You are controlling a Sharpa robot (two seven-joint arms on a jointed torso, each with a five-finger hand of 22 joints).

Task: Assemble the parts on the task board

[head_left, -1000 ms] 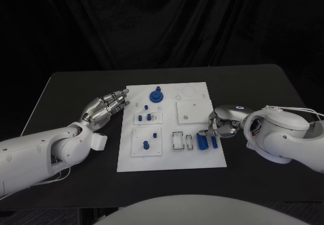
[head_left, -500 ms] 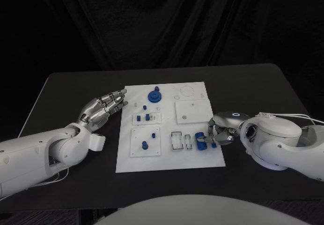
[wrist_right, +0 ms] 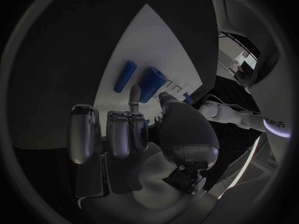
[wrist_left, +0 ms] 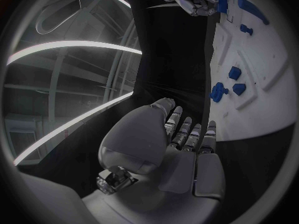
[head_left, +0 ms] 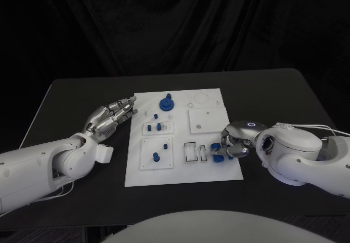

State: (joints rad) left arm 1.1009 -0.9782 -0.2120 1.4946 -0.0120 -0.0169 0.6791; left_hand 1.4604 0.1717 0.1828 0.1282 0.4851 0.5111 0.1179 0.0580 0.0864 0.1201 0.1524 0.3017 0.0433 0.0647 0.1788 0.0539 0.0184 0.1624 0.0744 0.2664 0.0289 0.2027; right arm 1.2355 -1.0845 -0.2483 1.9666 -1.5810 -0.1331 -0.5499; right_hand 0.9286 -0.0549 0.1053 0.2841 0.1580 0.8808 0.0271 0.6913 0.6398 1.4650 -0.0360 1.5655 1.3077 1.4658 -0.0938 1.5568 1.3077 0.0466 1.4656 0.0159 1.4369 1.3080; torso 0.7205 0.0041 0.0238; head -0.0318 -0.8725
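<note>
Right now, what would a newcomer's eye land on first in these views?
The white board in the middle of the black table, dotted with blue parts. Next, the right hand at the board's right edge, fingers at the thicker of two blue cylinders lying side by side. The left hand is off the board's left edge, fingers apart, holding nothing.

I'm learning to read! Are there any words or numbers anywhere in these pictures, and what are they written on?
One dark mark stands on the white arm at the rim of the right wrist view; it is too small and bent to read for sure.
The task board carries no readable words or numbers.
The blue parts carry none either.
The left hand and right hand show no letters.
</note>
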